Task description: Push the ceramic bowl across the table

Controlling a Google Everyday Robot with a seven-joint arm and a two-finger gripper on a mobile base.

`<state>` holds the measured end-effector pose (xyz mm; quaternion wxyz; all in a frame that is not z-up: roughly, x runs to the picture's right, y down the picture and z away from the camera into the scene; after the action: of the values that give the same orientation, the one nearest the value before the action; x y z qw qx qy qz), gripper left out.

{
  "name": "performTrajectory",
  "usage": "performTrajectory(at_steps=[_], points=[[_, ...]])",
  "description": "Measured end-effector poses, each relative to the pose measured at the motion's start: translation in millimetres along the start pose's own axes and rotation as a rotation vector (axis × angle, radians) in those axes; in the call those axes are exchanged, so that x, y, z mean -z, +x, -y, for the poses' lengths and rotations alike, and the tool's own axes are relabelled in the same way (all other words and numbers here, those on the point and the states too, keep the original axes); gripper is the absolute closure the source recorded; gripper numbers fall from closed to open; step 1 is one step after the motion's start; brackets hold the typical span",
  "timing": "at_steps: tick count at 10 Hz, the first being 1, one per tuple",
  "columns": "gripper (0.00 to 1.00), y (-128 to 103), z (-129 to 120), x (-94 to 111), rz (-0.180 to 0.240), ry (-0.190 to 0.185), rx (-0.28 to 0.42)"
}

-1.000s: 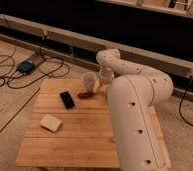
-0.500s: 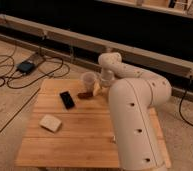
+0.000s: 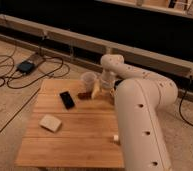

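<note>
One thing does not show plainly: the ceramic bowl. No round dark dish with a pale rim lies on the open part of the table (image 3: pixel 75 142). If it is here, it is probably hidden behind the arm (image 3: pixel 140 120) at the far right of the top, where a dark patch sits just beside the wrist. The tool (image 3: pixel 102 88) hangs low over the far side of the table, just right of the white cup (image 3: pixel 88 80) and near a small brown item (image 3: pixel 83 95). Whether it is open or closed, or has hold of anything, I cannot tell. Nearer the middle lie a flat black slab (image 3: pixel 66 99) and a pale block (image 3: pixel 50 122), both apart from the tool. To push well, the tool should meet the bowl's side wall low, close to the table, and press through its centre, so that it slides straight and neither spins nor tips. The path should keep away from the cup and the brown item.
</note>
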<state>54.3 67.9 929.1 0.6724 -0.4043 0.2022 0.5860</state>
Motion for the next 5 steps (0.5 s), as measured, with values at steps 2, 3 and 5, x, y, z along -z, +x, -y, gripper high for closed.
performTrajectory(at_steps=[2, 3, 5], points=[[0.2, 7.4, -6.1, -2.5, -0.013, -0.037, 0.002], [0.2, 11.3, -9.8, -3.8, -0.015, -0.05, 0.007], [0.2, 22.3, -15.8, -7.8, -0.02, -0.067, 0.017]])
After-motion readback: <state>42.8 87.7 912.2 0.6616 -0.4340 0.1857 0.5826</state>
